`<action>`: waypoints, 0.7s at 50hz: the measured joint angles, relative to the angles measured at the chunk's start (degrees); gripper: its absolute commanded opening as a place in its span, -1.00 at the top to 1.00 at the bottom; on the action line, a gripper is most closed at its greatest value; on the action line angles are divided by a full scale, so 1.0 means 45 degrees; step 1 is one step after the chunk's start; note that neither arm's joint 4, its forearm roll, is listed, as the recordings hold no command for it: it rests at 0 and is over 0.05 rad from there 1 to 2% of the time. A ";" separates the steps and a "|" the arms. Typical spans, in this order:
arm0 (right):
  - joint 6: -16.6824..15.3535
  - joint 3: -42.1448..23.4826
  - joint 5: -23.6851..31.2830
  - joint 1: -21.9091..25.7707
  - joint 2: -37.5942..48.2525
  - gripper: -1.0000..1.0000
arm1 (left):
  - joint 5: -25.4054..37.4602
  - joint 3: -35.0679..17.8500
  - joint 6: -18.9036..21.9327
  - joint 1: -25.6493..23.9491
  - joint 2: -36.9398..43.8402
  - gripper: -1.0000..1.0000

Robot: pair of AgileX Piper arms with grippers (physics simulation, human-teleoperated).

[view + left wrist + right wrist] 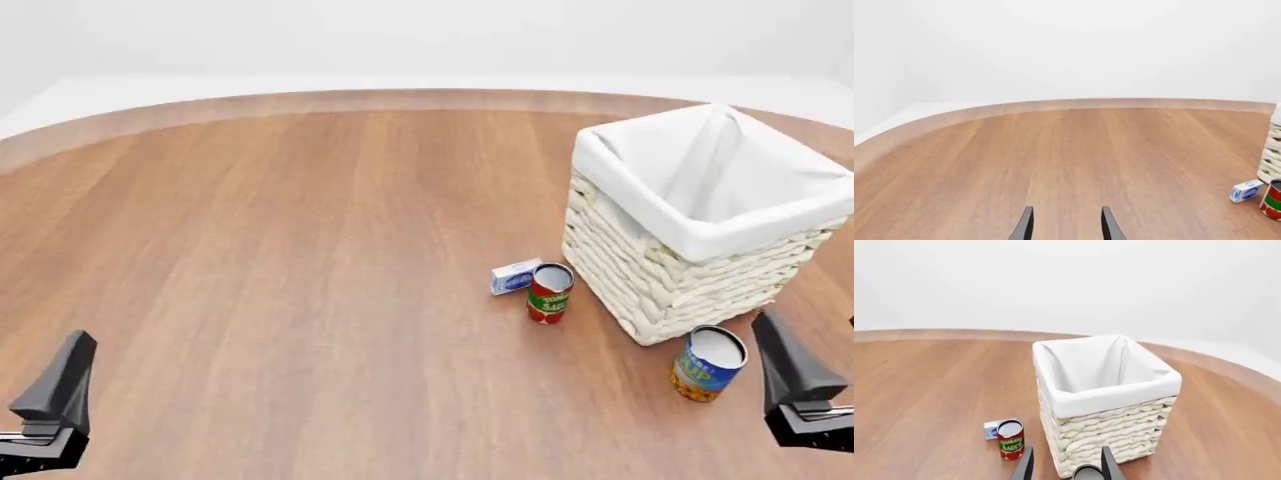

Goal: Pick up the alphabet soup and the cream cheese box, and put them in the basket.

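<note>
- Wicker, white and woven, makes the basket (694, 270) the landmark; it stands upright on the wooden table (294, 260) with a white cloth liner folded over its rim, its mouth open upward and nothing visible inside; I judge neither item has gone in yet.
- Alphabet soup (707, 363), the short blue-labelled can with a yellow-orange lower band and silvery top, stands upright just beside the basket's near corner, on the arms' side; in the right wrist view only its rim (1087, 472) peeps up between the fingers.
- Cream cheese box (515, 276), small and blue-and-white, lies flat on the table to the basket's left, close to its base; it also shows in the left wrist view (1245, 191) and half hidden in the right wrist view (992, 430).
- Tomato sauce can (549, 292), red and green, stands upright between that box and the basket, apparently touching the box; it is no part of the task, and I judge it could be knocked when the box is taken.
- Right gripper (1065, 465) has its fingers spread and empty, near the soup and aimed over it towards the basket; likely placed so because the soup is its nearest target.
- Left gripper (1066, 225) is likewise parted and empty, well apart from the basket over bare table; the box is probably its job.
</note>
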 measured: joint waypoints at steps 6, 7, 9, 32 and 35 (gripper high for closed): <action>-0.0342 -0.0632 -0.0284 0.0366 0.1189 -1.00 | 0.0000 -0.0001 0.0000 0.0000 0.0001 -1.00; -0.0424 -0.0746 -0.0311 0.0458 0.1363 -1.00 | 0.0000 -0.0001 0.0000 0.0000 0.0001 -1.00; -0.0544 -0.0974 -0.0353 0.0610 0.1690 -1.00 | 0.0000 -0.0001 0.0000 0.0000 0.0002 -1.00; -0.2070 -0.4228 0.0314 0.2195 0.4630 -1.00 | -0.0001 -0.0002 0.0000 0.0000 0.0003 -1.00; -0.2433 -0.4696 0.0467 0.2443 0.4994 -1.00 | -0.0001 -0.0002 0.0000 0.0000 0.0003 -1.00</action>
